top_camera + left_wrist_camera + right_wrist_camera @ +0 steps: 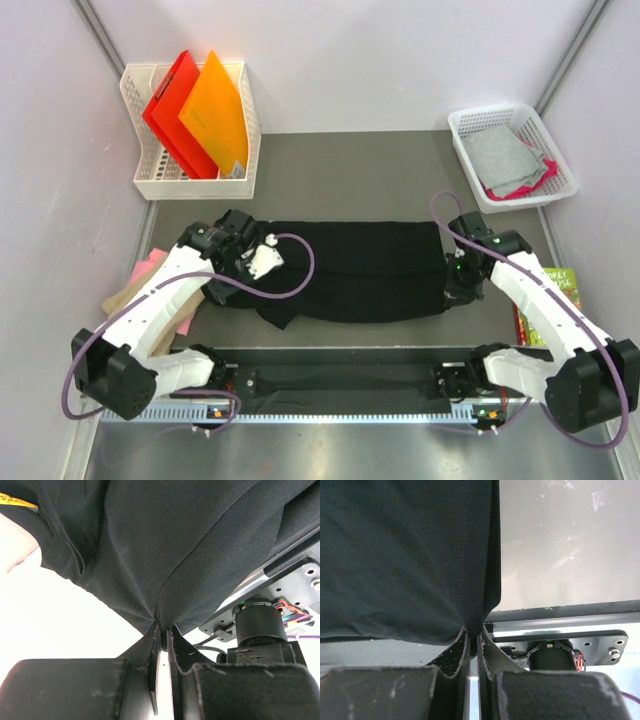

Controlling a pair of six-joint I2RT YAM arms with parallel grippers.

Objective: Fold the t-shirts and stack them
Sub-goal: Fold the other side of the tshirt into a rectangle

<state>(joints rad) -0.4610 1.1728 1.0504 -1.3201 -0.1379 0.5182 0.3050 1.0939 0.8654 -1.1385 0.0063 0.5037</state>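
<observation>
A black t-shirt [365,270] lies stretched across the middle of the table, held at both ends. My left gripper [243,262] is shut on its left edge; in the left wrist view the cloth [165,555] is pinched between the fingertips [164,630]. My right gripper [455,283] is shut on its right edge; the right wrist view shows a hemmed fold [470,555] hanging from the closed fingertips [473,632]. Tan and pink shirts [135,290] lie stacked at the left table edge, partly under the left arm. The daisy patch is hidden.
A white rack [190,130] with red and orange folders [195,115] stands at the back left. A white basket [510,155] with grey and pink cloth sits at the back right. A colourful book [555,290] lies under the right arm. A black rail [340,385] runs along the near edge.
</observation>
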